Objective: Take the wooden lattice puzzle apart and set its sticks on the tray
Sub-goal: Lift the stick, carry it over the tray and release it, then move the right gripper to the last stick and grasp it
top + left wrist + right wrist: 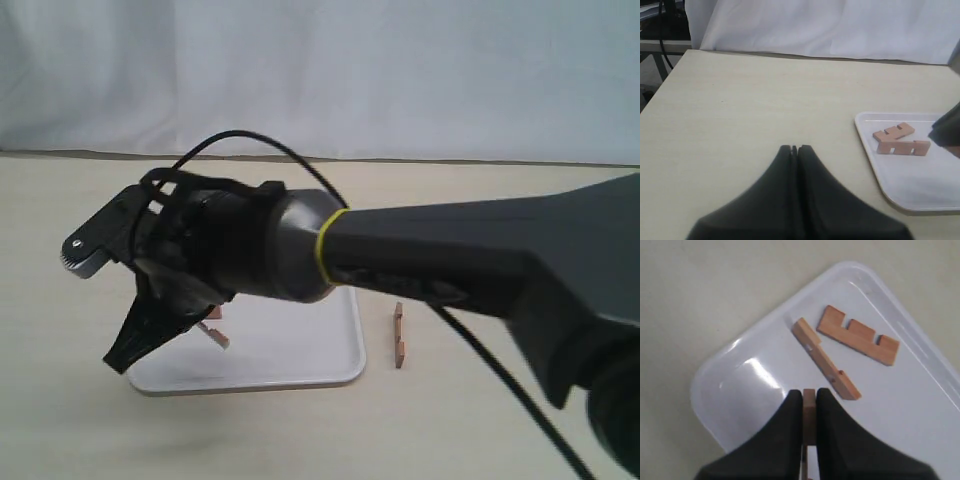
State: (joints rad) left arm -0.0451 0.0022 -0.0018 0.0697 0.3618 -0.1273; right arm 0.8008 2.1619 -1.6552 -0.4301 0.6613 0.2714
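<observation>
The jaws of the right gripper (809,392) were closed on a stick (809,412), which was clamped on its thin edge between the two black fingers. This held stick was kept above the tray (740,390), over its inner part and close to one rounded corner. It did not touch the tray floor.

Two more sticks were lying inside the tray, just past the fingertips. The nearer stick (826,359) was resting on its narrow side, with one end almost at the held stick. The flat stick (858,335) was placed beside it with its two notches shown from above. The two were near each other, with a small gap seen between them.

A fourth stick (399,335) was lying on the table (480,420), outside the tray and just beside its right rim in the exterior view. The puzzle was thus seen only as four separate sticks.

The jaws of the left gripper (795,148) were pressed together with nothing between them. This gripper was held over the bare table, well apart from the tray, on the tray's left side. A white cloth (320,70) was hanging behind the table, beyond the tray.
</observation>
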